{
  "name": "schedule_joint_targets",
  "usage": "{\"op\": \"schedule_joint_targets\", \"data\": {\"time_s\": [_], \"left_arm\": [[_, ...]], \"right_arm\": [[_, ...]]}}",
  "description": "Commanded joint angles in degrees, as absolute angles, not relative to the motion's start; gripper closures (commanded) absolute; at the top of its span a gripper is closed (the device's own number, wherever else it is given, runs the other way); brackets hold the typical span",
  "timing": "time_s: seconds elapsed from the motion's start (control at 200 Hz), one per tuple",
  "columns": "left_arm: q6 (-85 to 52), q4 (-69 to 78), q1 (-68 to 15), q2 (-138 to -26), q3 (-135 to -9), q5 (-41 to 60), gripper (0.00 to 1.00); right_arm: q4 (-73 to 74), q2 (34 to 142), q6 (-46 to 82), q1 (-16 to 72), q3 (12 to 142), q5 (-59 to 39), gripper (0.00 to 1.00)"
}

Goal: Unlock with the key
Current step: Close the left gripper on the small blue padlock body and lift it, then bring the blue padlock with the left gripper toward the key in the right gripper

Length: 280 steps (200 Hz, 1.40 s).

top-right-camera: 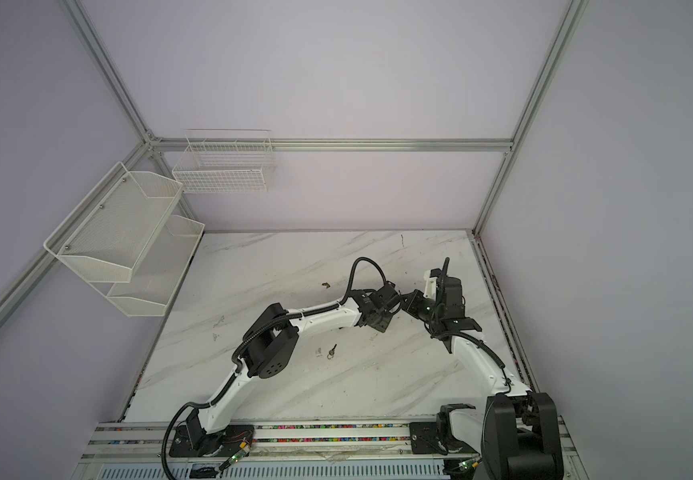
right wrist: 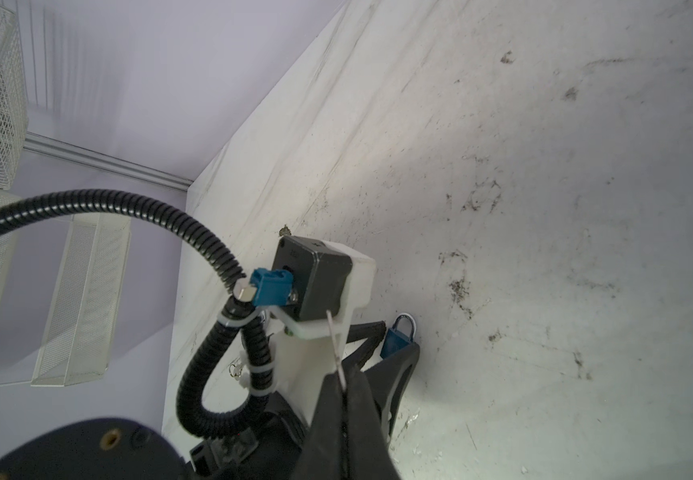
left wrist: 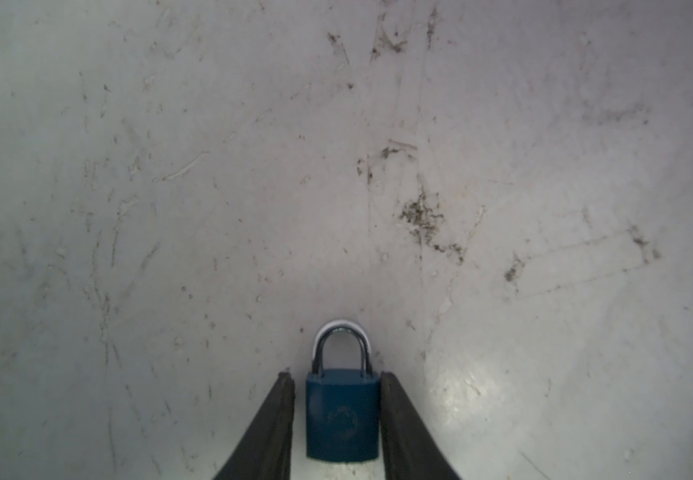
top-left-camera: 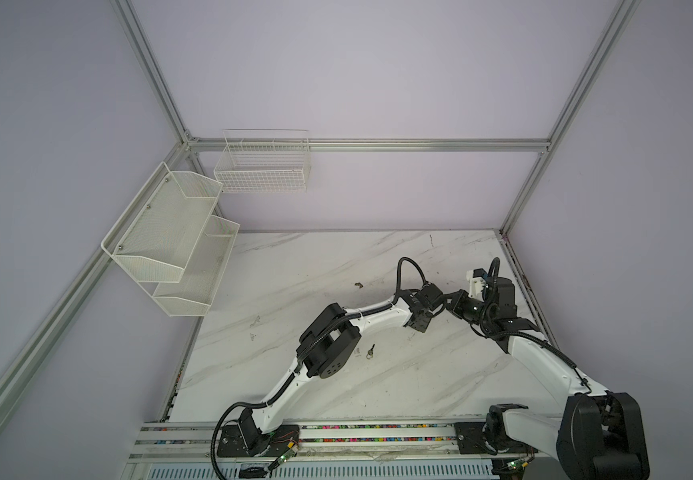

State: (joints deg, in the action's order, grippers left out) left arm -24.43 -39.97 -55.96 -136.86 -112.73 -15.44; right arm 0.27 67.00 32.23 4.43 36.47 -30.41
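The left gripper [left wrist: 337,374] straddles a blue padlock [left wrist: 342,415] lying nearer the bench's [top-left-camera: 336,257] right edge, jaws spread, one touching it. The right gripper [right wrist: 342,374] pinches the key, seen edge-on as a thin pale strip [right wrist: 333,332].

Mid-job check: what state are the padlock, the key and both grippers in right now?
Left gripper: open, fingers either side of the padlock.
Right gripper: shut.
Padlock: shackle closed.
Key: held in the right gripper.
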Motion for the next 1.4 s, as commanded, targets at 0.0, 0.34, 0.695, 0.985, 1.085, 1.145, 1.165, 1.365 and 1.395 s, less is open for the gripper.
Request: {"op": "schedule_joint_targets", "data": {"time_s": [0.0,0.34,0.695,0.985,1.085,1.145,1.165,1.365,1.395], "left_arm": [[-24.5,-42.1,-56.2,-138.1,-116.8,-14.2,0.66],[-25.6,-42.7,-56.2,-136.0,-116.5,-17.1,0.78],[-32.3,-42.0,-56.0,-128.5,-115.8,-21.7,0.84],[-41.4,-31.4,-54.4,-109.0,-95.0,-24.5,0.87],[-46.1,-26.8,-53.3,-100.4,-86.1,-25.1,0.9],[-48.7,-22.8,-52.7,-95.0,-80.5,-25.4,0.92],[-49.5,-21.4,-52.4,-93.2,-78.5,-25.5,0.92],[-56.2,-14.1,-51.6,-77.7,-65.2,-28.7,1.0],[-56.6,-13.5,-51.6,-75.8,-63.9,-28.7,1.0]], "right_arm": [[0.5,65.4,31.5,4.0,36.1,-30.5,1.0],[-0.4,63.5,30.7,4.0,36.7,-29.3,1.0],[-3.2,60.5,27.0,4.1,38.1,-26.4,1.0],[-0.9,56.9,24.9,7.8,39.1,-24.7,1.0],[0.6,56.5,23.9,13.1,39.5,-22.1,1.0],[1.3,56.3,23.2,16.7,39.9,-19.7,1.0],[1.6,56.2,23.0,17.9,39.9,-19.0,1.0],[6.2,56.0,21.9,26.6,39.5,-17.0,1.0],[6.7,56.1,21.3,28.4,39.7,-16.5,1.0]]}}
